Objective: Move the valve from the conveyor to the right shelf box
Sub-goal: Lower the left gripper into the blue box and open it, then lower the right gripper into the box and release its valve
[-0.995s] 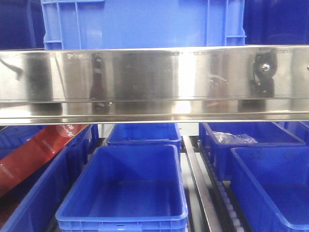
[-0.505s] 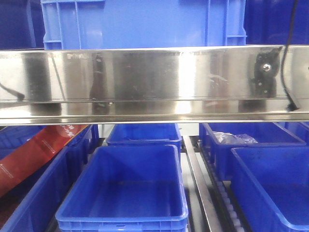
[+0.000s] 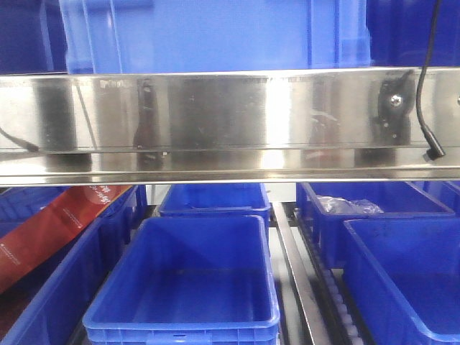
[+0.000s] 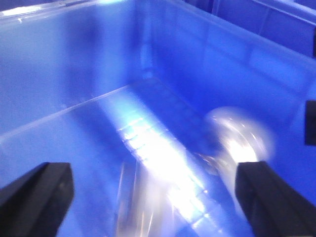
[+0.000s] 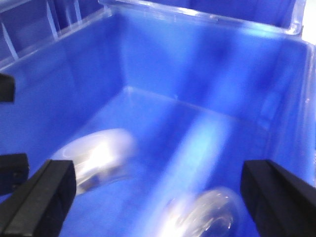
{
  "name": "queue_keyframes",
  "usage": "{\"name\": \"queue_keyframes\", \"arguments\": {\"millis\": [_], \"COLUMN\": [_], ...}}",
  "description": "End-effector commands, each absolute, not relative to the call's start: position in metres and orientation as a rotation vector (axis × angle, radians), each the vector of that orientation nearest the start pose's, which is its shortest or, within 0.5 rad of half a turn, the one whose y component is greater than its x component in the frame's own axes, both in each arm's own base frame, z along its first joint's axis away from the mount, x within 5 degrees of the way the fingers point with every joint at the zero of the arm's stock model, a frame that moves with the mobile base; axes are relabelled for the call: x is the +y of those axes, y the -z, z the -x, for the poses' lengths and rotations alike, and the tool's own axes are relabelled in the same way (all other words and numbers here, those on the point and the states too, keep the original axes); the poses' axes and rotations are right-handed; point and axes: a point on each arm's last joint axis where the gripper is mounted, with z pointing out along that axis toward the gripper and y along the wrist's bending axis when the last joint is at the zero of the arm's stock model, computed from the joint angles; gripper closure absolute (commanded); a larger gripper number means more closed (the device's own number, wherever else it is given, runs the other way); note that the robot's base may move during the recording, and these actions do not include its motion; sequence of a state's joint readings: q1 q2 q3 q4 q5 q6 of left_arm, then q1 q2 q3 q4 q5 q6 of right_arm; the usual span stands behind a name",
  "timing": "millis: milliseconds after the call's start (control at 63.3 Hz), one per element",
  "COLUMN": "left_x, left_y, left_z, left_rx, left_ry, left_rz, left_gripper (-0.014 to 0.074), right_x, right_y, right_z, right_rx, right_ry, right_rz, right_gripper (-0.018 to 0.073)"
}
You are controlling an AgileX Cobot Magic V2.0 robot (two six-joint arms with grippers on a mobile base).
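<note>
Both wrist views look down into a blue box (image 4: 237, 54) and are smeared by motion. My left gripper (image 4: 155, 197) is open, its black fingers (image 4: 37, 197) wide apart over the box floor with nothing between them. My right gripper (image 5: 160, 197) is open too, over the floor of a blue box (image 5: 207, 59). Blurred pale, shiny lumps (image 4: 237, 138) (image 5: 98, 153) (image 5: 207, 212) lie on the floor; I cannot tell whether any is the valve. The conveyor's steel side is in the front view. Neither gripper shows in the front view.
A wide stainless conveyor beam (image 3: 230, 122) crosses the front view, with a large blue crate (image 3: 215, 36) above it. Below stand several blue bins (image 3: 187, 280) (image 3: 402, 273), one holding a clear bag (image 3: 348, 206). A black cable (image 3: 430, 144) hangs before the beam at right.
A black cable has swung down in front of the beam at the right. The blue crate above the beam now looks blurred and slightly shifted.
</note>
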State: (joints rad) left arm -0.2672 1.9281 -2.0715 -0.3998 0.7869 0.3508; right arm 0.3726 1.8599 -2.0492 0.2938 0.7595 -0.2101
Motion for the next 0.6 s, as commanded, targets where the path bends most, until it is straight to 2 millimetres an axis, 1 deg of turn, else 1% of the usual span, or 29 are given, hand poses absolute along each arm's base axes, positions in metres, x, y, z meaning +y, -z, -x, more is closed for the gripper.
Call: {"name": "queue_keyframes", "arguments": {"millis": [0, 63, 158, 221, 268, 316, 347, 379, 410, 426, 505, 537, 584], "left_x": [-0.144, -0.142, -0.138, -0.134, -0.13, -0.126, -0.124, -0.122, -0.12, -0.118, -0.11, -0.105, -0.096], "left_y": [-0.428, -0.439, -0.462, -0.478, -0.49, -0.5, -0.507, -0.514, -0.521, -0.524, -0.536, -0.54, -0.544], "left_z": [-0.416, -0.408, -0.392, -0.379, -0.368, -0.357, -0.35, -0.342, -0.333, -0.328, -0.311, -0.304, -0.296], "left_rx": [1.993, 1.985, 1.948, 1.914, 1.889, 1.869, 1.856, 1.843, 1.831, 1.826, 1.82, 1.823, 1.84], "left_ry": [0.433, 0.429, 0.417, 0.403, 0.385, 0.369, 0.363, 0.362, 0.359, 0.359, 0.35, 0.343, 0.332], "left_rz": [-0.525, -0.542, -0.559, -0.564, -0.566, -0.571, -0.573, -0.576, -0.579, -0.582, -0.585, -0.584, -0.569], "left_gripper": [0.0089, 0.0089, 0.0092, 0.0113, 0.014, 0.0195, 0.025, 0.0311, 0.0377, 0.0416, 0.0555, 0.0608, 0.0671], "right_x": [0.17, 0.167, 0.159, 0.153, 0.149, 0.145, 0.142, 0.14, 0.136, 0.135, 0.128, 0.125, 0.12], "right_y": [-0.452, -0.464, -0.487, -0.501, -0.511, -0.52, -0.526, -0.531, -0.537, -0.539, -0.549, -0.553, -0.555], "right_z": [-0.385, -0.376, -0.36, -0.348, -0.339, -0.328, -0.321, -0.315, -0.306, -0.303, -0.287, -0.28, -0.274], "right_rx": [1.929, 1.901, 1.843, 1.806, 1.781, 1.76, 1.75, 1.743, 1.733, 1.729, 1.717, 1.718, 1.729], "right_ry": [-0.442, -0.439, -0.435, -0.431, -0.424, -0.423, -0.418, -0.419, -0.42, -0.417, -0.394, -0.374, -0.348], "right_rz": [0.493, 0.493, 0.484, 0.478, 0.477, 0.477, 0.479, 0.481, 0.484, 0.485, 0.495, 0.502, 0.495], "right_gripper": [-0.001, -0.001, 0.0003, 0.0062, 0.0144, 0.0226, 0.0305, 0.0371, 0.0471, 0.0503, 0.0671, 0.0721, 0.0718]}}
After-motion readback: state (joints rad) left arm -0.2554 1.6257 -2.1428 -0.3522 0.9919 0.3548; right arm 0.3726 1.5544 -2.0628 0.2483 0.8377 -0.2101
